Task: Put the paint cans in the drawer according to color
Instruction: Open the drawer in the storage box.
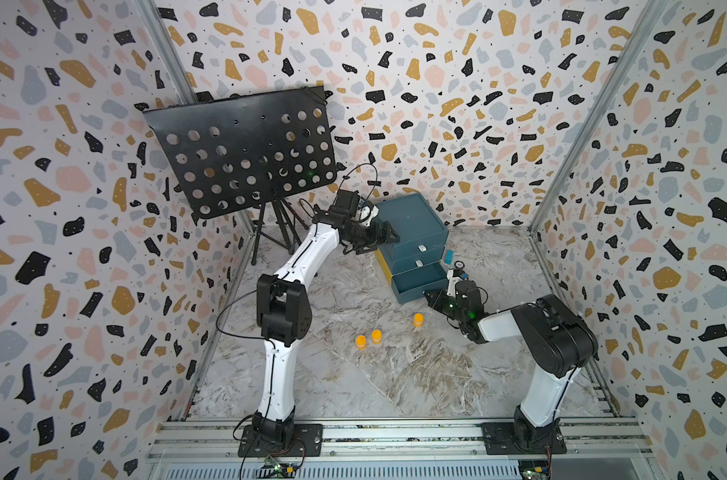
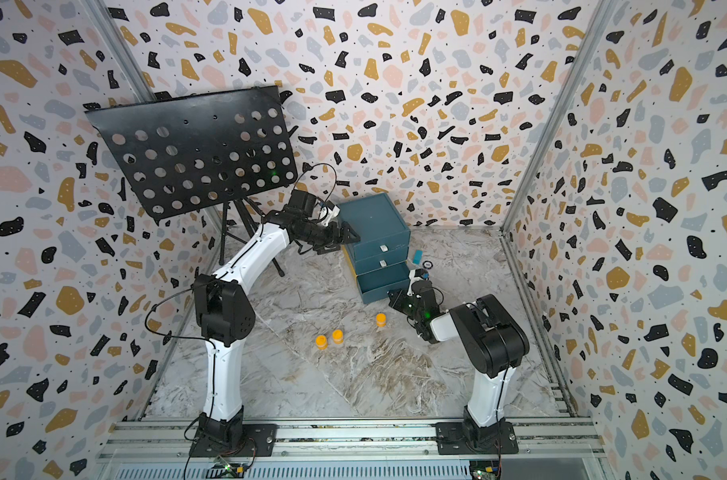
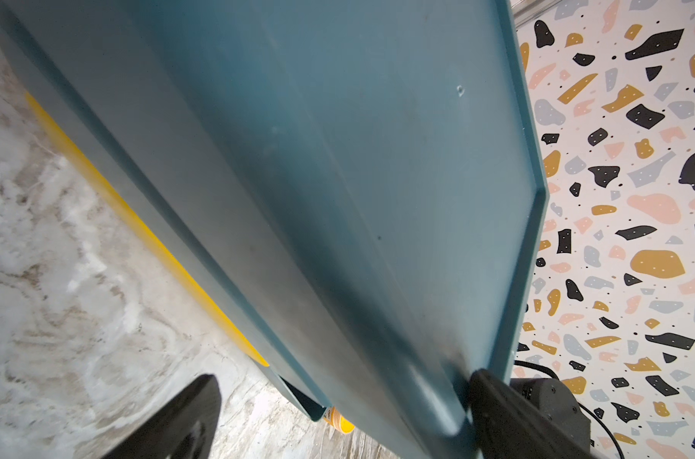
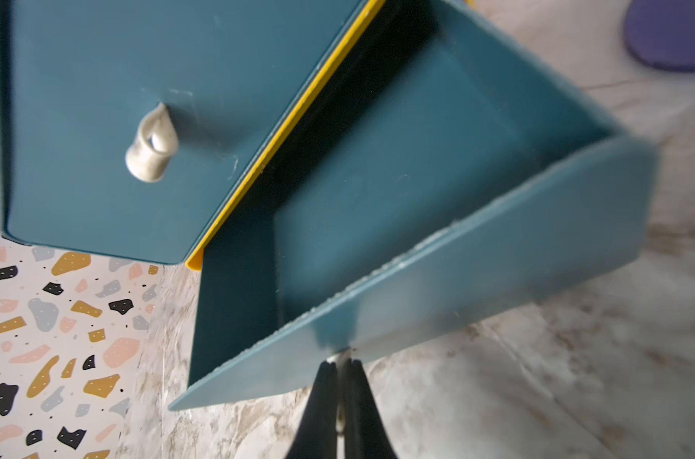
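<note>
Three orange paint cans (image 1: 361, 341) (image 1: 376, 336) (image 1: 418, 319) stand on the marble floor in front of the blue drawer cabinet (image 1: 411, 224) in both top views. One of them (image 3: 339, 421) peeks out past the cabinet's corner in the left wrist view. The bottom drawer (image 1: 420, 284) is pulled out, and its inside (image 4: 377, 179) shows no cans. My right gripper (image 4: 339, 363) is shut on that drawer's small pale handle at the front wall. At the cabinet's top left corner my left gripper (image 1: 388, 237) stands open, with one finger (image 3: 496, 409) against the rim.
A black perforated music stand (image 1: 245, 153) rises at the back left behind the left arm. A small blue piece (image 1: 449, 256) and a round dark disc (image 1: 459, 264) lie to the right of the cabinet. The two upper drawers (image 4: 99, 119) are closed. Patterned walls enclose the floor.
</note>
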`<state>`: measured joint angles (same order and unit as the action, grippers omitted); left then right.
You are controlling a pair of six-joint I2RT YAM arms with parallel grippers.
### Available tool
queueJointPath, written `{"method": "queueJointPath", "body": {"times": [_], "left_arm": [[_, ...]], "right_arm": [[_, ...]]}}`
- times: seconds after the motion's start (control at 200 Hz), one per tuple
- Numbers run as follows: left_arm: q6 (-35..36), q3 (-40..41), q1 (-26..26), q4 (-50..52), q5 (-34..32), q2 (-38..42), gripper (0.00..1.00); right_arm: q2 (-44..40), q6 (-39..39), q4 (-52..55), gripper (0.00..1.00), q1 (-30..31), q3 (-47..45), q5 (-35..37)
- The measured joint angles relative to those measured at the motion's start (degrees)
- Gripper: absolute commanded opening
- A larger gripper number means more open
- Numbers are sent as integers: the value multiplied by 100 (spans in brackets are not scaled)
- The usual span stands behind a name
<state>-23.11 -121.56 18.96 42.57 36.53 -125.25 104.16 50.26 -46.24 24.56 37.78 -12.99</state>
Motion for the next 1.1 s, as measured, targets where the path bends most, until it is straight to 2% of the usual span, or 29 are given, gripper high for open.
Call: {"method": "queueJointPath", "body": {"times": [0.135, 0.315, 0.631, 0.731, 0.926, 1.101], "left_arm": [[0, 0, 0, 7, 4, 0, 100], [0, 0, 0, 33, -22, 20, 100], [44, -31, 9, 385, -304, 210, 100], [146, 343, 7, 409, -369, 586, 100], [306, 1530, -2, 15, -463, 1729, 100], [372, 1858, -4, -326, -448, 1967, 100]], "right_arm": [[-251, -153, 317, 37, 57, -120, 66], [-863, -420, 1027, 48, 223, -177, 238], [-2575, -1178, 2933, 58, 640, -103, 839], [-2935, -1390, 3528, 60, 750, 0, 992], [-3056, -1665, 4454, 64, 977, 190, 1268], [-2754, -1753, 4966, 67, 1182, 507, 1399]]}}
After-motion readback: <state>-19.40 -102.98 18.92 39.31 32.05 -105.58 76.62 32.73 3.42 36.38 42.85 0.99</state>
